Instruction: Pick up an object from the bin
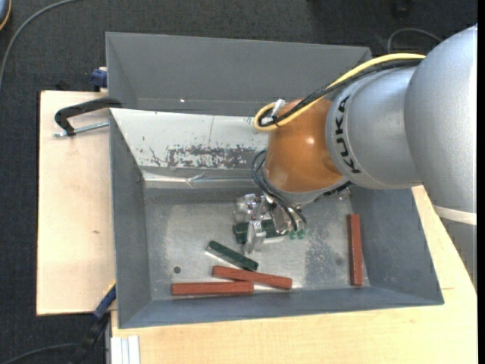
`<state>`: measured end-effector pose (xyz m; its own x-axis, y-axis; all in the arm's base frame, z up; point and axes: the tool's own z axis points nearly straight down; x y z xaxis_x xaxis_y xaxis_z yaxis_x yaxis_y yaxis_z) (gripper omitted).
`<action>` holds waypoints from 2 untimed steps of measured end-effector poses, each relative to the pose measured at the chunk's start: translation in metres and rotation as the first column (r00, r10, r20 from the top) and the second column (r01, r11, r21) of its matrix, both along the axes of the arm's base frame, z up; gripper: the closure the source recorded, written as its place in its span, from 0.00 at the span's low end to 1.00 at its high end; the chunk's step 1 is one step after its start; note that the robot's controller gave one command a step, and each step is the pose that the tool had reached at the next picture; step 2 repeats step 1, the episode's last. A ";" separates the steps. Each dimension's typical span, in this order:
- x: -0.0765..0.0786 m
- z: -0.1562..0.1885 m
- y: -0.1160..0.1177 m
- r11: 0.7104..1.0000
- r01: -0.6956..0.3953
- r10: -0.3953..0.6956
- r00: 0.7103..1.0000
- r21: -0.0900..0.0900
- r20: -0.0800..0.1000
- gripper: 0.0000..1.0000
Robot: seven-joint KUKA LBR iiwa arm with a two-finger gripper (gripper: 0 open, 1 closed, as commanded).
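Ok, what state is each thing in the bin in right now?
Dark green bar: flat, slanted, beside the gripper.
Front red stick: flat, along the bin front wall.
Second red stick: flat, just behind it.
Right red stick: lying by the right wall.
Gripper: low over the bin floor.

Single camera above bin (227, 74), angled; arm (409, 120) from right.

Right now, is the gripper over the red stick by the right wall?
No, the gripper hangs mid-bin near the dark green bar; that red stick lies apart.
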<state>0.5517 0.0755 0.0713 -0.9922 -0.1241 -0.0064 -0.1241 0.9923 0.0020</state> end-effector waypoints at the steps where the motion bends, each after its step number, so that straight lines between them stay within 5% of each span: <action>1: -0.001 0.144 0.013 1.000 0.007 -0.007 1.000 0.001 0.009 1.00; 2: -0.001 0.144 0.013 1.000 0.007 -0.007 1.000 0.001 0.009 1.00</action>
